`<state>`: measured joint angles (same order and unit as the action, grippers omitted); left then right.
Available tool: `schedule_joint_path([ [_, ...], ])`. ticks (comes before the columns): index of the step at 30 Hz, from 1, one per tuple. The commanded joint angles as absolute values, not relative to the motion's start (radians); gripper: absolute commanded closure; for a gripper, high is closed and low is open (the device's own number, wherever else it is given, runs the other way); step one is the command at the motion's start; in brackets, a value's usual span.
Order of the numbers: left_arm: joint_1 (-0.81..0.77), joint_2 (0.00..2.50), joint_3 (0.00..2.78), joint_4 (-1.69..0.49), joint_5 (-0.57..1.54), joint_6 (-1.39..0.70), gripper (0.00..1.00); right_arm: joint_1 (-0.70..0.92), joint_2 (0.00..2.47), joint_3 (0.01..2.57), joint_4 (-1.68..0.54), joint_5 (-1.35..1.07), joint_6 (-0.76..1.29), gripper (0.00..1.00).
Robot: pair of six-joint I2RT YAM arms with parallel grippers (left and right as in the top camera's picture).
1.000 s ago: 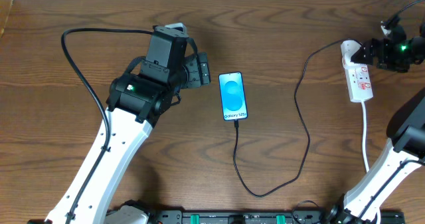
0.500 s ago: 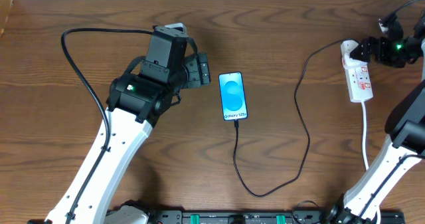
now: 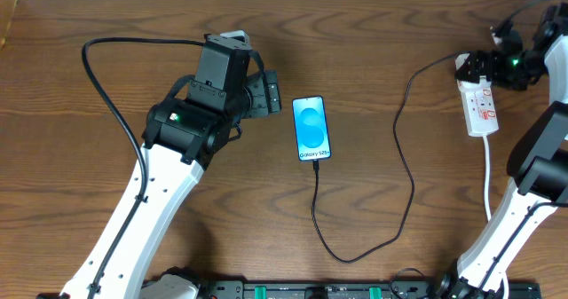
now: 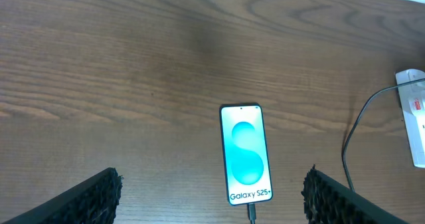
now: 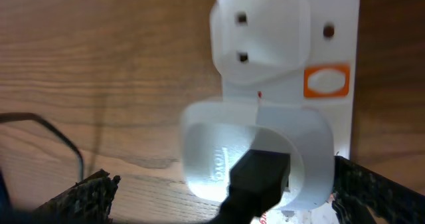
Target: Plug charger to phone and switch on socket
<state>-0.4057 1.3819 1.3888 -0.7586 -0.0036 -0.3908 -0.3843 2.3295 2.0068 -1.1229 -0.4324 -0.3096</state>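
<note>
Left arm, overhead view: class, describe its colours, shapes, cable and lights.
The left arm has a white tubular link, black boxy joint housings, a green light, and a black cable looping alongside. Its tool is black.

Socket (image 5: 332,24): lower length cut off at the right wrist view's bottom edge. White plug (image 5: 212,144) seated on it: blurred. Socket switches (image 3: 484,106), overhead: too small to read.

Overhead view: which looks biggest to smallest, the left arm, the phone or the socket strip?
1. left arm, by far.
2-3. socket and phone: too close to rank; socket longer, phone wider.
</note>
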Motion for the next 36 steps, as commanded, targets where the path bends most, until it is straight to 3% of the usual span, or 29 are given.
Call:
schedule_joint_path([
  [1,-0.401,1.379,1.39,-0.759,-0.016,-0.374,0.13,-0.372,2.344,1.982,-1.124,-0.425,-0.273,0.01],
  [36,-0.401,1.379,1.39,-0.759,-0.016,-0.374,0.13,-0.372,2.344,1.802,-1.077,-0.659,-0.244,0.01],
])
